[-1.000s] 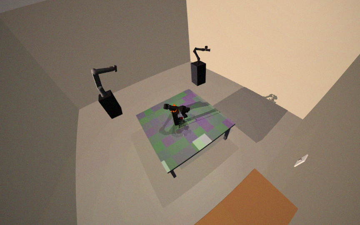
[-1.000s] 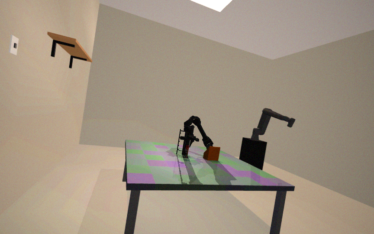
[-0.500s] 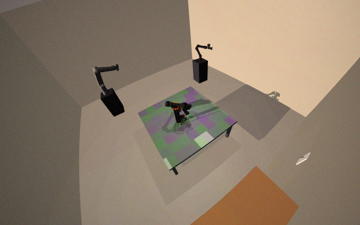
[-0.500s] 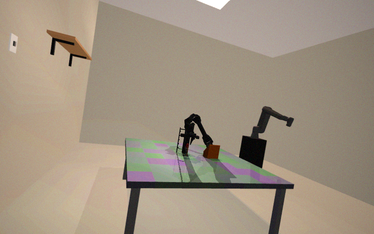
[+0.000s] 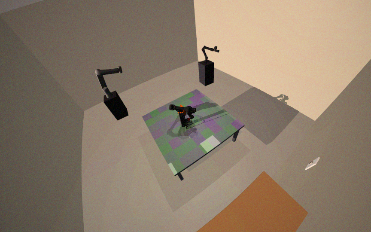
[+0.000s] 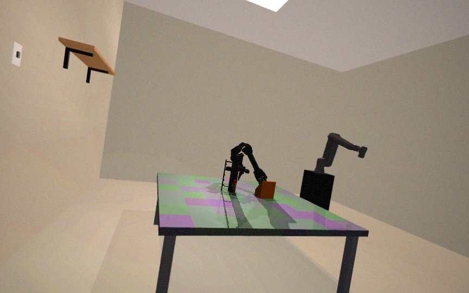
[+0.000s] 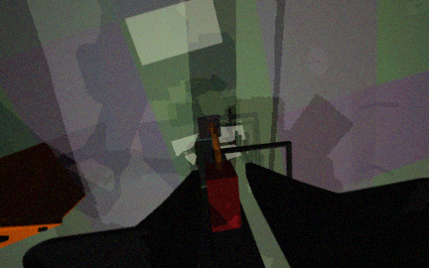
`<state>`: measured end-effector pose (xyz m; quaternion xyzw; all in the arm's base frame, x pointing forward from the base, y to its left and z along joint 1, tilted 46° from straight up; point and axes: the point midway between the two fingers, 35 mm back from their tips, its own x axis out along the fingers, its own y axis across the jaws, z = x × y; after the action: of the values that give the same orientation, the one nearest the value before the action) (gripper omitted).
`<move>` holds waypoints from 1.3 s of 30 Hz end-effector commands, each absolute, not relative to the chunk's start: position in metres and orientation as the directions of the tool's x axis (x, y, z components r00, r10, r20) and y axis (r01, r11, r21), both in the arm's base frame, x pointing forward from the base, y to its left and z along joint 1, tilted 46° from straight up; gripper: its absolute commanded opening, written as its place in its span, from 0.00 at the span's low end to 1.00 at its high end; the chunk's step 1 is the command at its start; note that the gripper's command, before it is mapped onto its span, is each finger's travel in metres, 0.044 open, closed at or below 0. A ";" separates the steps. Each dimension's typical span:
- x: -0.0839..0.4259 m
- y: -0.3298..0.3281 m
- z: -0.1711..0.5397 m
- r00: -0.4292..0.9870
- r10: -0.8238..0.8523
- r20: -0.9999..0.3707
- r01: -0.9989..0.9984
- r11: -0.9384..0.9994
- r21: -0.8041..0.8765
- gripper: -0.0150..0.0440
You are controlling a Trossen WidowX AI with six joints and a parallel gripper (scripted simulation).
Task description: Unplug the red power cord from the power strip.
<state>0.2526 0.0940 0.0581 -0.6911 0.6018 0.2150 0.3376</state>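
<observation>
"what's biggest?"
"the patchwork table (image 5: 169,147) (image 6: 262,231), with the black arm (image 5: 176,107) (image 6: 255,162) arching over it."
"next?"
"an orange block (image 5: 181,109) (image 6: 268,190) (image 7: 32,191), at nine o'clock from the plug in the wrist view."
"and the gripper (image 5: 188,117) (image 6: 235,177) (image 7: 222,172)?"
"fingers part-way spread, pinching nothing."
"the red plug (image 5: 188,119) (image 6: 234,184) (image 7: 223,203)?"
"in the gap in the wrist view, its cord (image 7: 215,145) leaving toward twelve. can't tell if it's seated."
</observation>
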 end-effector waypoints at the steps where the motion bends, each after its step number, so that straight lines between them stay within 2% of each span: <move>1: 0.252 0.089 0.063 0.186 -0.690 -0.700 -0.977 -0.053 -0.207 0.53; 25: 0.252 0.069 0.065 0.186 -0.691 -0.699 -0.977 -0.053 -0.207 0.53; 29: 0.251 0.071 0.067 0.182 -0.689 -0.702 -0.977 -0.048 -0.206 0.35; 39: 0.251 0.072 0.066 0.182 -0.689 -0.702 -0.977 -0.048 -0.206 0.25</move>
<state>0.2512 0.0710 0.0664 -0.6916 0.6023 0.2140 0.3363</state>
